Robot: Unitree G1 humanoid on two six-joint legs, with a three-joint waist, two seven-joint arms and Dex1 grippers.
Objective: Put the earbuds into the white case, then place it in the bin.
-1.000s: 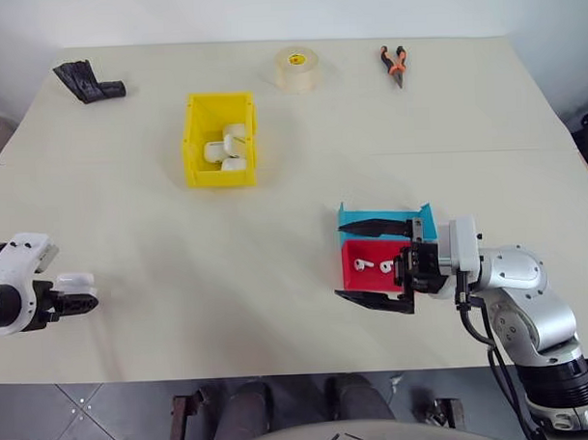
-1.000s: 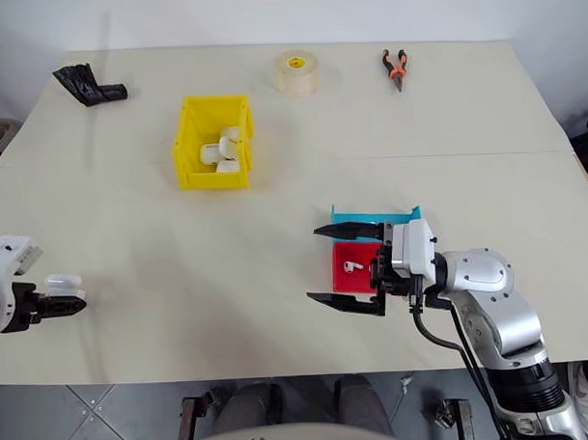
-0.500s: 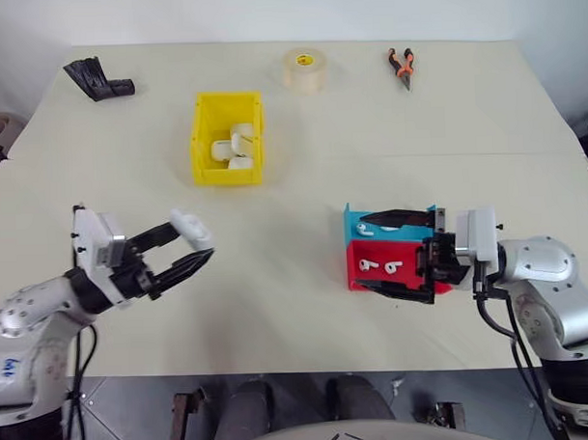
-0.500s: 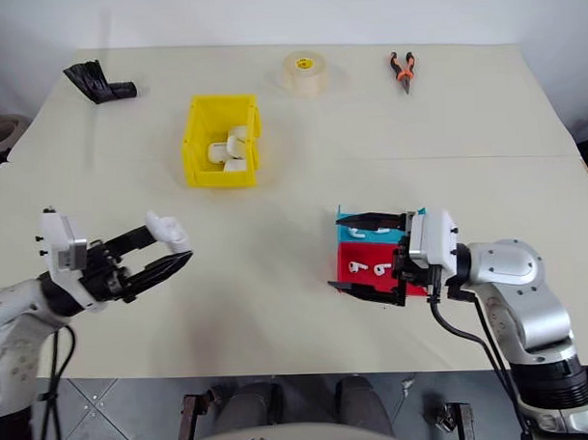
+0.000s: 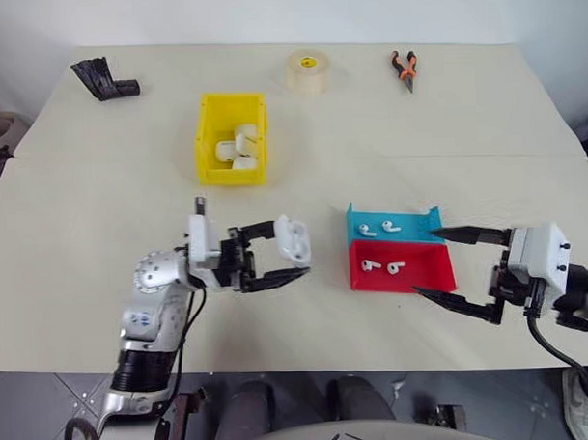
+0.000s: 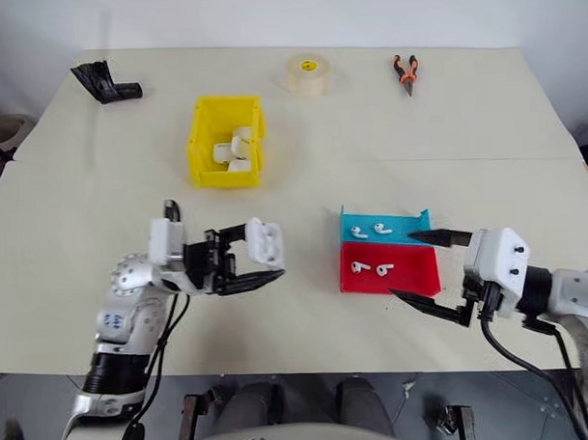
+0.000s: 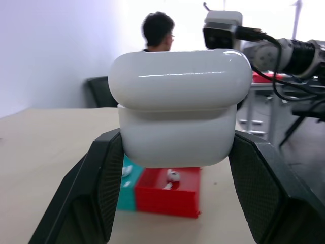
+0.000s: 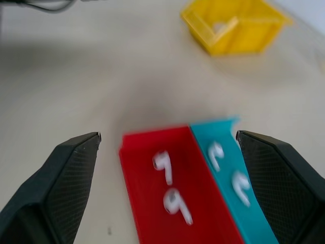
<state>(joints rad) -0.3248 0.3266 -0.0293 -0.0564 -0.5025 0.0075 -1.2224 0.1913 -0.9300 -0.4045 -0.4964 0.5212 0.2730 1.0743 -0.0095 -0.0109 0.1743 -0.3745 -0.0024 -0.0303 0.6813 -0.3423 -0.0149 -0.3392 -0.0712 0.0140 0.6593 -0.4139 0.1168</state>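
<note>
My left gripper [image 5: 293,251] is shut on the white case [image 5: 295,239] and holds it above the table, left of the trays. In the left wrist view the case [image 7: 180,107] sits between both fingers [image 7: 91,188] with its lid open. Two earbuds [image 5: 383,268] lie in the red tray [image 5: 426,273], and two more earbuds [image 5: 376,228] lie in the blue tray [image 5: 415,233] behind it. My right gripper [image 5: 426,262] is open just right of the trays, holding nothing. The yellow bin [image 5: 206,146] stands farther back and holds white cases.
At the back of the table are a tape roll [image 5: 308,70], orange-handled pliers [image 5: 403,67] and a black object [image 5: 104,80]. A person [image 7: 158,30] sits in the background of the left wrist view.
My left arm has swung in from the table's left edge toward the middle, carrying the case. My right gripper has drawn back to the right, off the trays, still open.
</note>
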